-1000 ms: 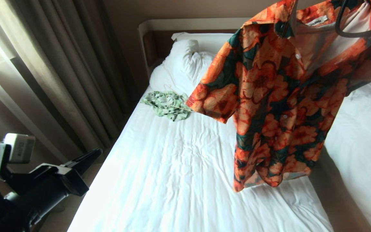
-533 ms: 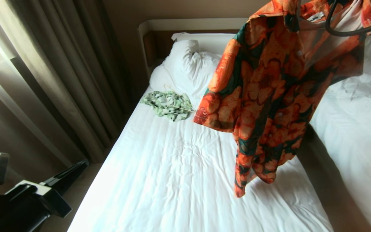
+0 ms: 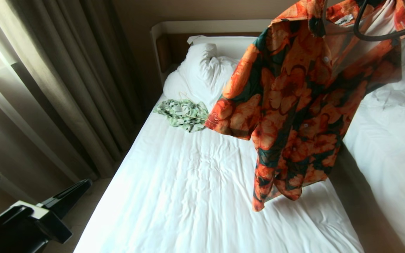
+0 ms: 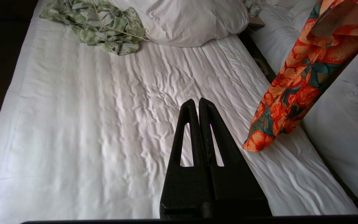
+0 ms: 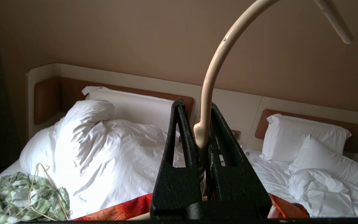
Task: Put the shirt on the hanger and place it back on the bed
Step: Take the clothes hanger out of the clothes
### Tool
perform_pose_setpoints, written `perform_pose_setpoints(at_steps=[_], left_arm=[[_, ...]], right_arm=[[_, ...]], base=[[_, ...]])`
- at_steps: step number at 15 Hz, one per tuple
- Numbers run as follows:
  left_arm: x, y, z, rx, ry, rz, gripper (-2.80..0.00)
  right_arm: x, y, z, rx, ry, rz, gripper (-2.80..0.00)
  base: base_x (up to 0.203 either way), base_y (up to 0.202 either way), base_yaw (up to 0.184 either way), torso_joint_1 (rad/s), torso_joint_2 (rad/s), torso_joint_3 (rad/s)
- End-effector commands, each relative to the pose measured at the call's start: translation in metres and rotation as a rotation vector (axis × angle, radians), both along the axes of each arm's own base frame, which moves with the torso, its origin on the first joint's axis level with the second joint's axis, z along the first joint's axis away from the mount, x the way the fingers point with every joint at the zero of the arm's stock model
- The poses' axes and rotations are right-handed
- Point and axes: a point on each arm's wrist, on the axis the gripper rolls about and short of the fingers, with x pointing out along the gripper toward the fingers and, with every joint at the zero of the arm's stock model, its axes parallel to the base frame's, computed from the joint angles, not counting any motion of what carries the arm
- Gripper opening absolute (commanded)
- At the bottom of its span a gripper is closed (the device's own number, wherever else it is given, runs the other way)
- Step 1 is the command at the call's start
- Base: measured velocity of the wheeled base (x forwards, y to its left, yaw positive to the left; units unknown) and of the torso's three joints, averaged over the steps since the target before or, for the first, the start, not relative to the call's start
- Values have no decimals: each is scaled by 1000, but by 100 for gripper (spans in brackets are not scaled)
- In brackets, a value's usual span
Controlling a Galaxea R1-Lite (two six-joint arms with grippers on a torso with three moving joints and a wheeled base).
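The shirt (image 3: 294,105), orange flowers on dark green, hangs in the air over the right side of the bed (image 3: 188,196), its hem just above the sheet. My right gripper (image 5: 197,107) is shut on the twisted neck of the cream hanger (image 5: 216,59), whose hook curves up above the fingers. The hanger's shoulders are hidden inside the shirt. My left gripper (image 4: 196,101) is shut and empty, high above the level of the sheet and well left of the shirt's hem (image 4: 294,99). In the head view it shows at the lower left (image 3: 84,182), beside the bed.
A pale green patterned garment (image 3: 185,114) on a thin hanger lies near the rumpled pillow and duvet (image 3: 206,66). Curtains (image 3: 65,88) hang to the left. A second white bed (image 3: 392,140) stands to the right, across a narrow dark gap (image 3: 360,203).
My left arm has drawn back toward the lower left corner. The hanging shirt has swung and turned, so it shows narrower and its hem sits further left.
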Motion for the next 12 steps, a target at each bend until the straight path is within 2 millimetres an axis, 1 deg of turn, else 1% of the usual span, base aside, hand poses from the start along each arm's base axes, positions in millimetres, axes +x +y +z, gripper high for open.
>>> perform_pose_setpoints(at_steps=[1,12], left_arm=[[0,0,1,-1,-5,-2,-280],[0,0,2,-3,-12,-2,-280]], right_arm=[[-1,0,1,-1,-4,-3,-280],[-4,-1,3,-11,-10,-10,-280]], base=[[0,0,0,0,0,0],[0,0,0,0,0,0]])
